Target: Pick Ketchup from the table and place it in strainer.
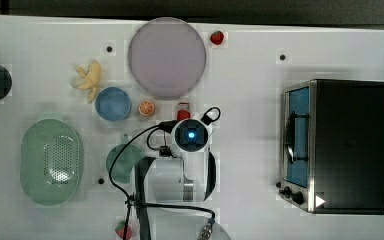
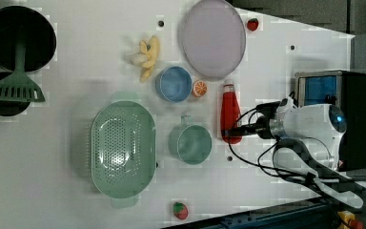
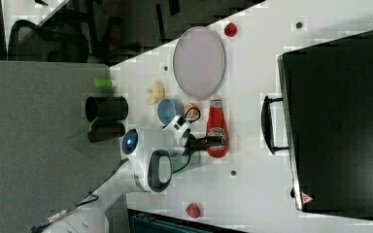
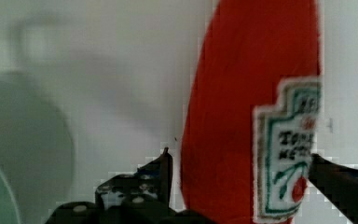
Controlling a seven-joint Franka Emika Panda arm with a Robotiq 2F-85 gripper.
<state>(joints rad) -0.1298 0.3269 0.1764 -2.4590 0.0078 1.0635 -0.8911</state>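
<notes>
Jaws stand wide, one finger on each side of the ketchup (image 4: 242, 116) and neither pressing it yet, as far as I can judge from the wrist view. I read this as the last bit of the approach before the squeeze.

Going left to right across the top view: the strainer (image 1: 51, 160) sits at about 9 o'clock from the gripper (image 1: 182, 120), well apart, with the green cup (image 1: 122, 162) between them. The blue bowl (image 1: 113, 103) and the orange slice (image 1: 146, 107) lie at roughly 10 o'clock. The bottle stands just under the wrist at 12 o'clock, its cap pointing at the lilac plate (image 1: 167, 57). The oven (image 1: 340, 145) is off at 3 o'clock and out of my way.

In the left view the gripper (image 2: 233, 130) straddles the lower body of the bottle (image 2: 229, 114), where it is widest. I want to close there, centred on the belly, so the bottle does not pivot or squirt out of the fingers. I close quickly, though soft plastic will likely give. Once it is held I lift straight up, high enough to clear the cup, before swinging toward 9 o'clock. I lower over the strainer's middle and only then let go.
</notes>
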